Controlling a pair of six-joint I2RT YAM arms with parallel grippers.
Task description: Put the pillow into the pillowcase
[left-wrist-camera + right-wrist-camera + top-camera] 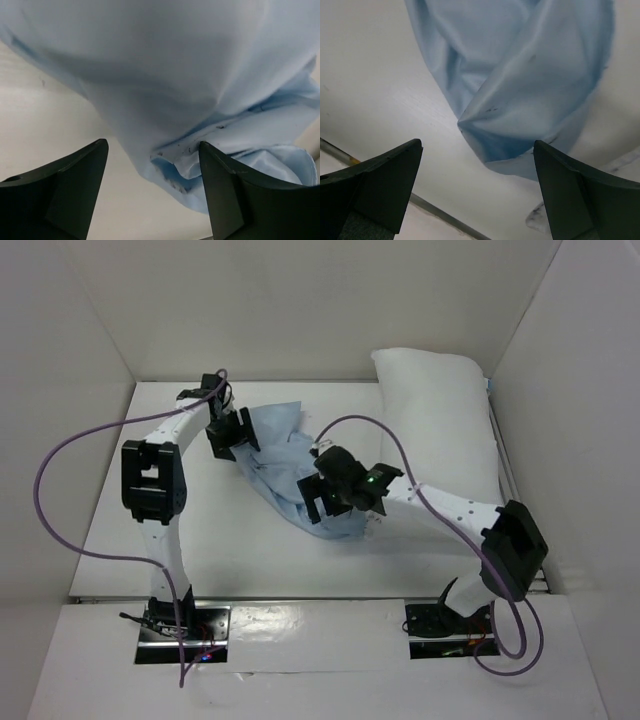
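The light blue pillowcase [285, 465] lies crumpled in the middle of the white table, running from upper left to lower right. The plump white pillow [435, 415] rests apart from it at the back right, against the right wall. My left gripper [228, 437] sits at the pillowcase's upper left end, open; in the left wrist view a hemmed fold of the pillowcase [200, 100] lies loose between its spread fingers [225, 190]. My right gripper [322, 502] hovers open over the lower right end; the pillowcase [520, 90] tip lies ahead of its fingers [570, 190], untouched.
White walls enclose the table on the left, back and right. The table's front edge [300, 597] runs just ahead of the arm bases. A metal strip [435, 212] and a dark smudge [537, 220] show on the surface under the right gripper.
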